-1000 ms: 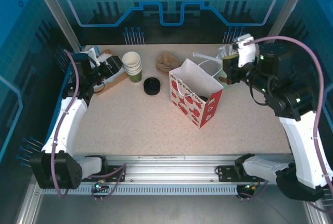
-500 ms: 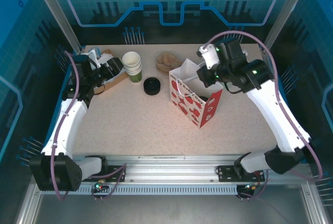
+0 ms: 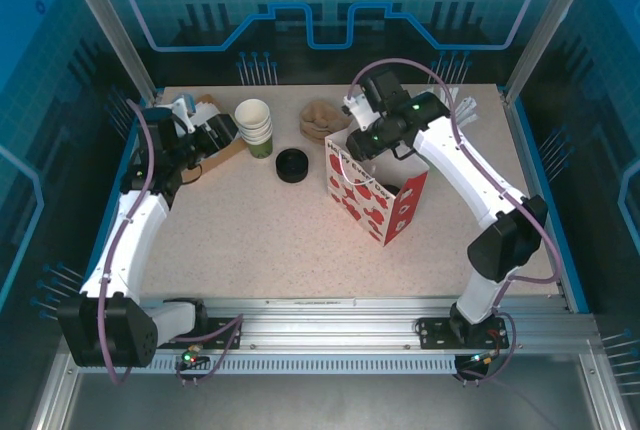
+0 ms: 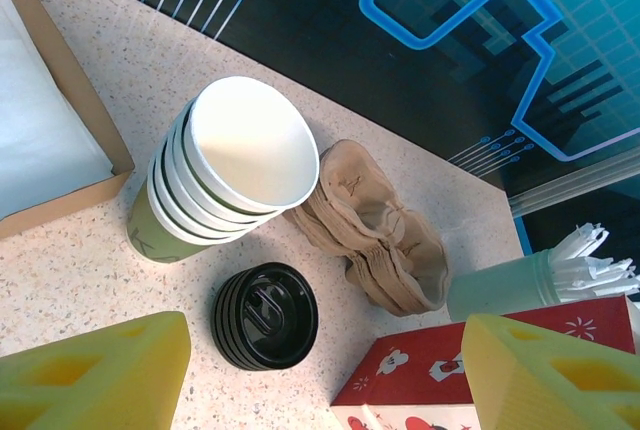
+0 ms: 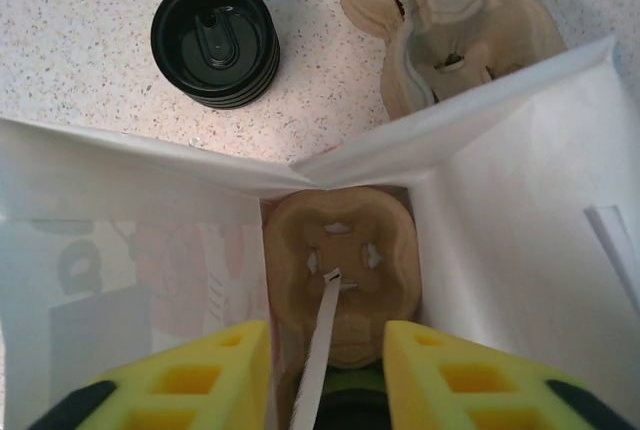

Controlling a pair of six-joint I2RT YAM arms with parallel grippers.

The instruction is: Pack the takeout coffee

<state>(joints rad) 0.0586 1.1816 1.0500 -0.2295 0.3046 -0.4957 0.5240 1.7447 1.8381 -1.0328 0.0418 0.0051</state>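
My right pincer point(image 5: 325, 350) releases a straw over the open paper bag point(image 5: 500, 200), above its cup carrier point(image 5: 340, 240). My left pincer point(image 4: 325, 355) hangs apart near the counter's point(image 3: 250, 230) far-left corner.

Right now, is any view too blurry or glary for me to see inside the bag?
Right wrist view: the bag walls are bright, not blown out; the carrier on its floor is sharp; the jaws and a green shape between them are blurred. Top external view: even light, the right arm partly covers the bag's mouth.
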